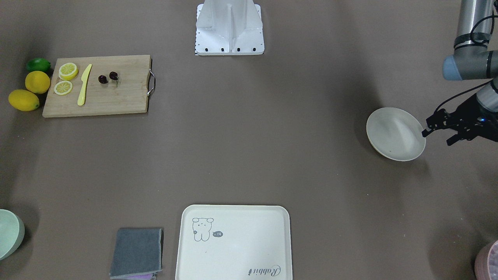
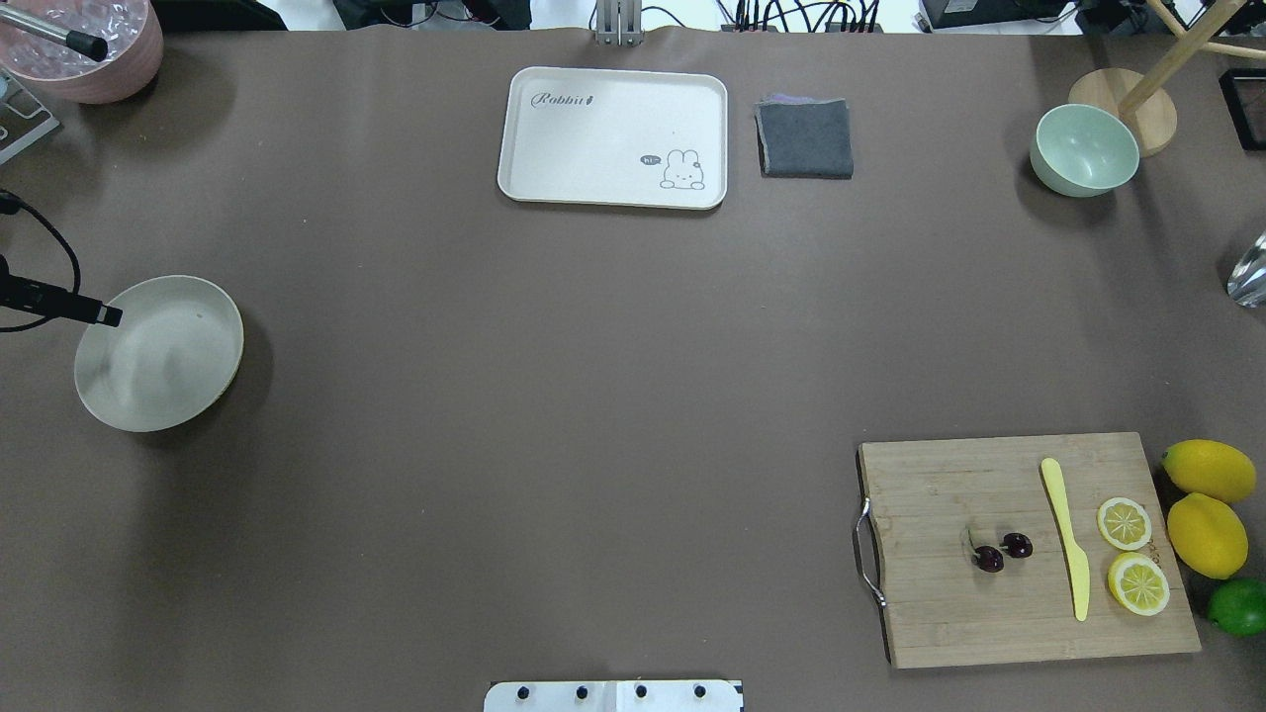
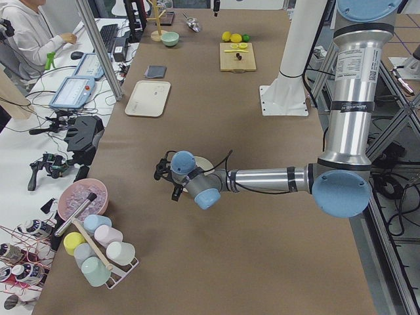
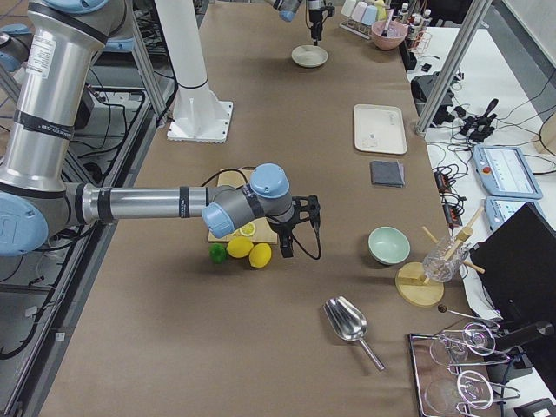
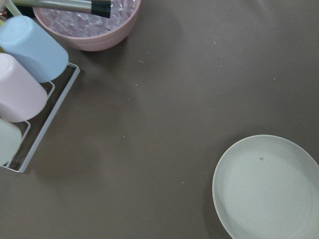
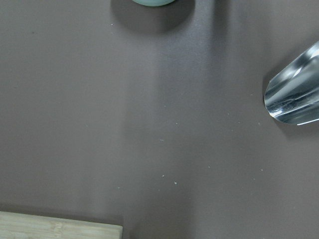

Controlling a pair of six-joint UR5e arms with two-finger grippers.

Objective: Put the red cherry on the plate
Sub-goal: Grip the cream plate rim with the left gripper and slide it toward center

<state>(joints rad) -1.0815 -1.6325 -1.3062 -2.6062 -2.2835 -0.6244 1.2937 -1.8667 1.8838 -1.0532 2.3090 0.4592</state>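
The red cherry (image 1: 108, 77), a dark maroon pair joined by a thin stem, lies on the wooden cutting board (image 1: 116, 101), also seen as the cherry (image 2: 1001, 551) from overhead. The plate (image 1: 389, 128), round and cream-white, sits empty far across the table; the left wrist view shows the plate (image 5: 279, 199) too. My left gripper (image 1: 437, 139) hovers open at the plate's outer rim, holding nothing. My right gripper (image 4: 297, 233) shows only in the exterior left and right views, above the table past the lemons, so I cannot tell its state.
On the board lie a yellow knife (image 2: 1066, 539) and two lemon slices (image 2: 1137, 581); two lemons (image 2: 1207, 534) and a lime (image 2: 1238, 605) sit beside it. A rabbit tray (image 2: 613, 119), grey cloth (image 2: 806, 138), green bowl (image 2: 1084, 148), metal scoop (image 6: 294, 97) and pink bowl (image 5: 94, 27) line the far edge.
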